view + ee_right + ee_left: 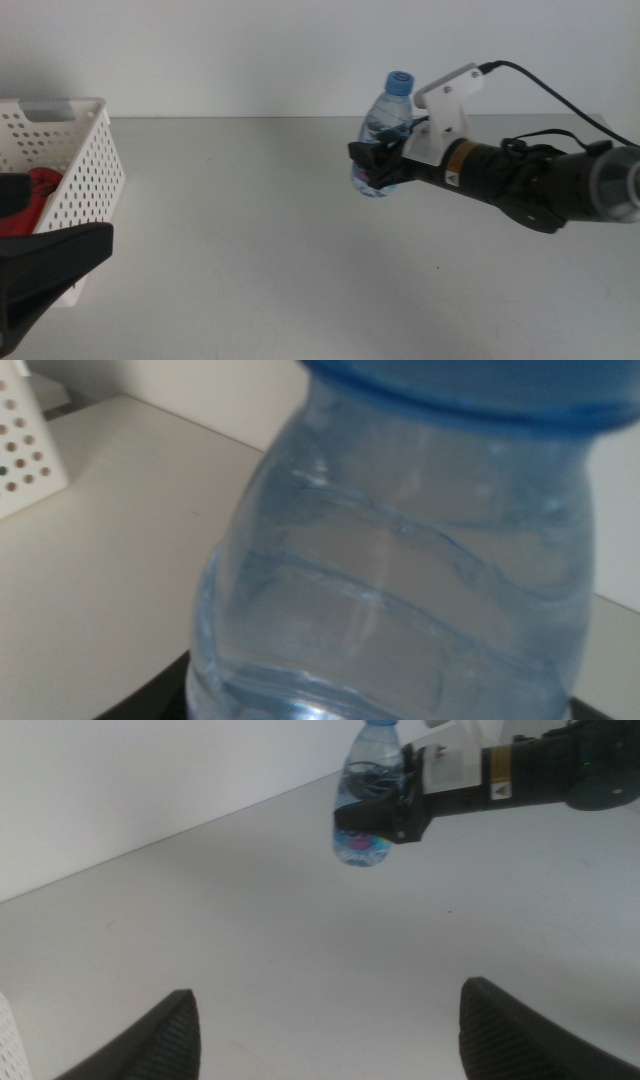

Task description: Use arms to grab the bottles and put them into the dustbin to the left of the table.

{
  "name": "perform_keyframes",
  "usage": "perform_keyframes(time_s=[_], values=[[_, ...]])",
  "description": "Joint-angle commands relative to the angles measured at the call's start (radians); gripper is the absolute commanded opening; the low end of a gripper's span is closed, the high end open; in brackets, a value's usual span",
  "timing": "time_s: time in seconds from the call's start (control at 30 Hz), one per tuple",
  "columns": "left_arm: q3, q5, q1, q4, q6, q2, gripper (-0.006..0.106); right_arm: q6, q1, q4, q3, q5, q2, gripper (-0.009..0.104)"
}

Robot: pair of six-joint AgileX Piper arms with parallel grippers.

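Observation:
A small clear water bottle (386, 130) with a blue cap hangs roughly upright above the grey table (250, 260), right of centre. My right gripper (378, 168) is shut on its lower body, over the colourful label. In the right wrist view the bottle (400, 570) fills the picture and hides the jaws. The left wrist view shows the same bottle (367, 790) in the right gripper (385, 818). The white perforated dustbin (75, 160) stands at the far left with something red (42, 185) inside it. My left gripper (330, 1040) waits open and high at the near left, close to the dustbin.
One dark jaw of the left gripper (50, 265) crosses the bottom-left corner in front of the dustbin. A corner of the dustbin (25, 445) shows in the right wrist view. A white wall runs along the table's far edge.

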Motion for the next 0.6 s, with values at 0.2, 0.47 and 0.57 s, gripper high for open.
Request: perform_keyframes(time_s=[0.2, 0.47, 0.57], values=[[-0.022, -0.078, -0.007, -0.008, -0.012, 0.005, 0.086, 0.131, 0.143, -0.106, -0.306, -0.085, 0.133, -0.001], [-0.022, -0.078, -0.007, -0.008, -0.012, 0.005, 0.086, 0.128, 0.24, -0.102, -0.362, -0.127, 0.235, -0.001], [-0.022, -0.078, -0.007, -0.008, -0.012, 0.005, 0.086, 0.126, 0.26, -0.101, -0.362, -0.137, 0.257, -0.001]])
